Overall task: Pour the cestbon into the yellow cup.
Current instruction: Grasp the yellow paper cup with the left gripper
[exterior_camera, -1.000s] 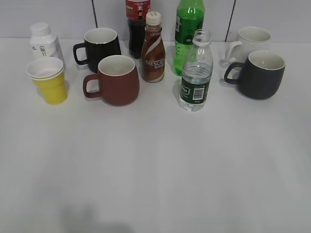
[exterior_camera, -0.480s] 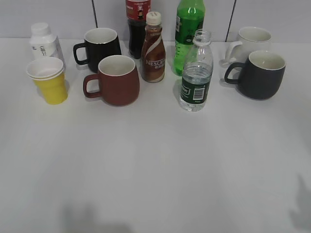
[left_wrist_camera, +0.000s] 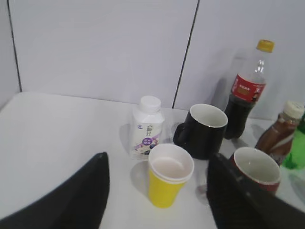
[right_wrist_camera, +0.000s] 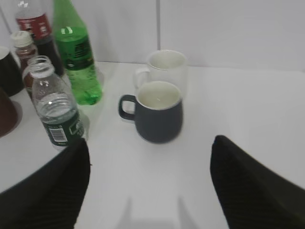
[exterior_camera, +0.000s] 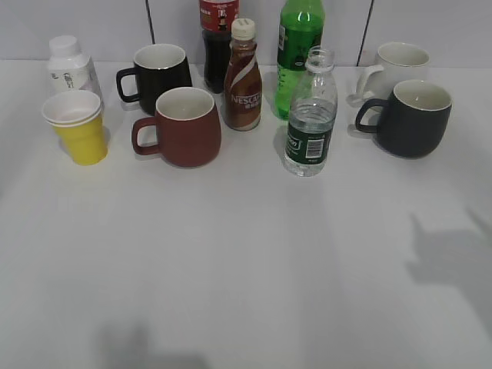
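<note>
1. My right fingers (right_wrist_camera: 43, 191) stand spread wide at the bottom corners of the right wrist view, with bare table between them and nothing pinched.
2. My left fingers (left_wrist_camera: 71, 200) are spread as well, low in the left wrist view, and hold nothing.
3. Between my left fingers, just above them in the frame, stands the yellow cup (left_wrist_camera: 169, 179). It is upright, and its white inside looks dry, though the view is too soft to be sure.
4. At the left edge of the right wrist view, just above my left-hand finger there, is the cestbon (right_wrist_camera: 55, 112). It is upright, uncapped and holds clear water.
5. In the exterior view the cestbon (exterior_camera: 309, 115) sits right of centre and the yellow cup (exterior_camera: 77, 127) at the far left. The dark red mug (exterior_camera: 181, 127) and the brown Nescafe bottle (exterior_camera: 242, 77) stand between them.
6. Neither of my grippers shows in the exterior view; only a shadow lies on the table (exterior_camera: 246, 261) at the lower right.
7. I judge the task barely begun: the bottle is ungrasped, nothing is poured, and the grasp, carry and tilt all remain.
</note>
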Robot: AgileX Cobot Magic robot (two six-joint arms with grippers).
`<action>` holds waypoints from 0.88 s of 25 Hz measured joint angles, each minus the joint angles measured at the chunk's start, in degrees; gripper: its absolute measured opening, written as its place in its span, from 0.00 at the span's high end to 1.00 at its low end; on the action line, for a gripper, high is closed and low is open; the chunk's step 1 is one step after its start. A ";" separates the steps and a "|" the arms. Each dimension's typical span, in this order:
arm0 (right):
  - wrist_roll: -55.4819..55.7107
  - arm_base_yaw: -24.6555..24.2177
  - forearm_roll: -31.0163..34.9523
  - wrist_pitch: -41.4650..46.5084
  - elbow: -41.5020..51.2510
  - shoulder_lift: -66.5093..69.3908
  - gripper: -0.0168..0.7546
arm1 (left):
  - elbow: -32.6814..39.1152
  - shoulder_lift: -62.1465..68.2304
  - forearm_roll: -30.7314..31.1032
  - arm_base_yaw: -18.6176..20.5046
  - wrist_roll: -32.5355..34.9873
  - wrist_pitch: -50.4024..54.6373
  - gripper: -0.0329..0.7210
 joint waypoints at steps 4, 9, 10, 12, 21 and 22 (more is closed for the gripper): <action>-0.76 2.40 0.00 -8.78 0.00 10.08 0.22 | 0.00 13.05 -2.25 0.00 0.00 -11.14 0.32; -0.82 2.78 0.81 -19.69 0.11 23.17 0.22 | 0.00 26.91 -2.98 -0.06 0.00 -20.89 0.38; -0.82 2.78 0.81 -22.48 0.11 25.59 0.22 | 0.00 29.15 -2.98 -0.06 0.00 -22.24 0.39; -0.82 2.80 0.50 -27.32 0.11 30.15 0.22 | 0.00 32.47 -2.98 -0.61 0.00 -23.80 0.39; -0.82 6.16 -2.64 -45.17 0.11 46.27 0.22 | 12.40 40.73 -3.01 -9.64 0.00 -45.16 0.41; -0.82 6.23 -2.77 -46.51 0.11 47.30 0.22 | 14.36 42.12 -3.11 -10.35 0.00 -49.00 0.41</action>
